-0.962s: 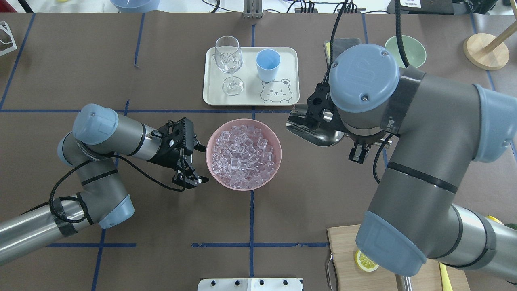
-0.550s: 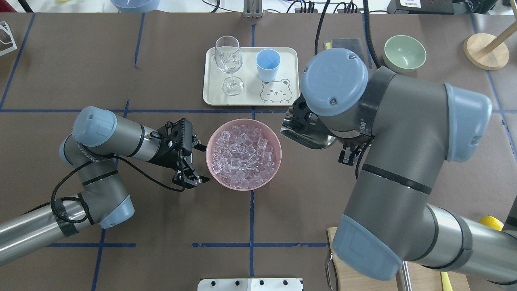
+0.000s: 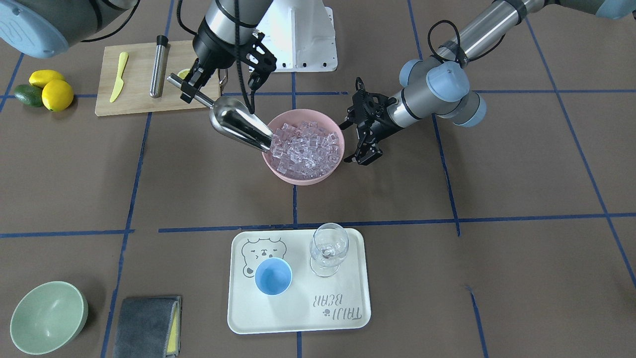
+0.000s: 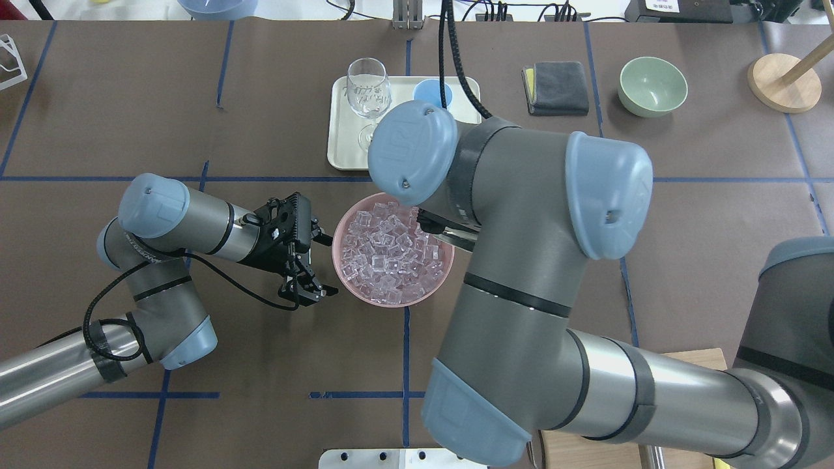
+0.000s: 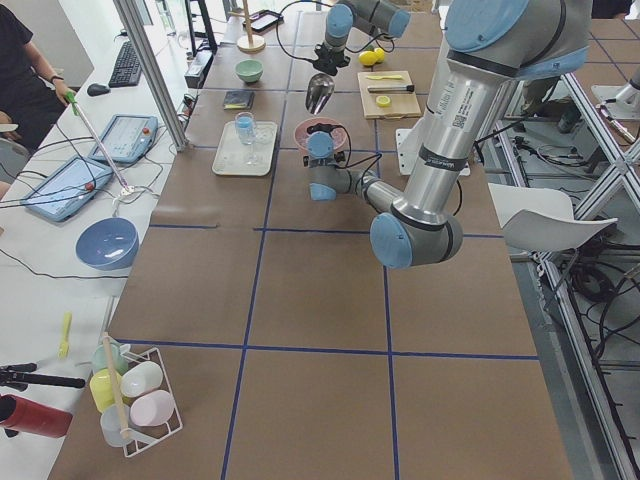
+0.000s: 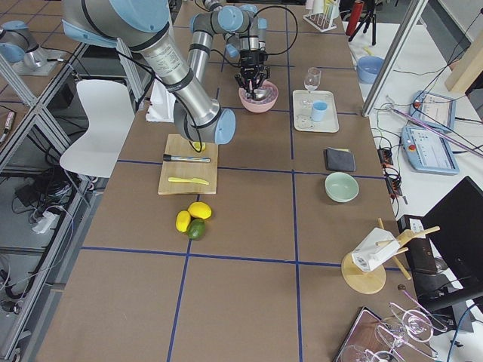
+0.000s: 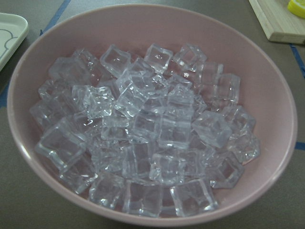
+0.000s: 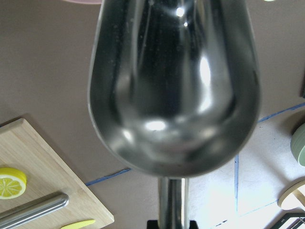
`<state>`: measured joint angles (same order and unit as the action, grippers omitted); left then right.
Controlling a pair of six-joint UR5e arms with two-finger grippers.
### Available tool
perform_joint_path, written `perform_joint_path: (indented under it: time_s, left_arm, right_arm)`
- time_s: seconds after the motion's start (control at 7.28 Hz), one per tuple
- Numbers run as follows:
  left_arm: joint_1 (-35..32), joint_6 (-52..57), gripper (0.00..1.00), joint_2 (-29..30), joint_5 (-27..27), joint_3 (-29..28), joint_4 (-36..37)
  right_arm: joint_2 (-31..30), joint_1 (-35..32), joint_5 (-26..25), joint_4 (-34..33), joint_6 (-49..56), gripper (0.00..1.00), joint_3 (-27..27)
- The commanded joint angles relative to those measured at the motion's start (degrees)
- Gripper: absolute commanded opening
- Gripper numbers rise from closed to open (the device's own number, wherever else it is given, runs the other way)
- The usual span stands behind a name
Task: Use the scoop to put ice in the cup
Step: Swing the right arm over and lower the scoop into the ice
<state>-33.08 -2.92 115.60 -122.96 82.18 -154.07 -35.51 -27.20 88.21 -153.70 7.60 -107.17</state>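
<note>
Brown-papered table (image 3: 497,258): the right gripper (image 3: 191,84) is clamped on the handle of the scoop (image 3: 238,127), whose empty mouth sits at the ten-o'clock rim of the pink bowl (image 3: 304,180) in the front-facing view. Dug steeply, it could shove the bowl or flick out ice (image 3: 305,144), which lies below the rim. The left gripper (image 3: 354,141) gapes wide and empty at three o'clock. The cup (image 3: 273,276) stands empty on the tray (image 3: 298,320) at six.

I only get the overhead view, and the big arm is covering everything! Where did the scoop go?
Observer: The front view shows the scoop tilted down, with its mouth at the bowl's rim, right by the ice.
Operator: Who's holding it?
Observer: The right hand is shut on its handle.
Operator: Is there ice in it?
Observer: No. In the right wrist view its trough is empty.
</note>
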Motion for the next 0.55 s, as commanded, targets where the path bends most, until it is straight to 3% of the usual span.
perform_joint_path:
  time_s: [0.0, 0.41]
  left_arm:
    - [0.03, -0.07, 1.00, 0.06, 0.00, -0.09, 0.00]
    - [0.12, -0.07, 1.00, 0.06, 0.00, -0.18, -0.09]
  right_arm:
    - [5.86, 0.48, -1.02, -2.20, 3.28, 0.00, 8.07]
    - [6.85, 1.88, -4.62, -6.60, 9.80, 0.00, 11.27]
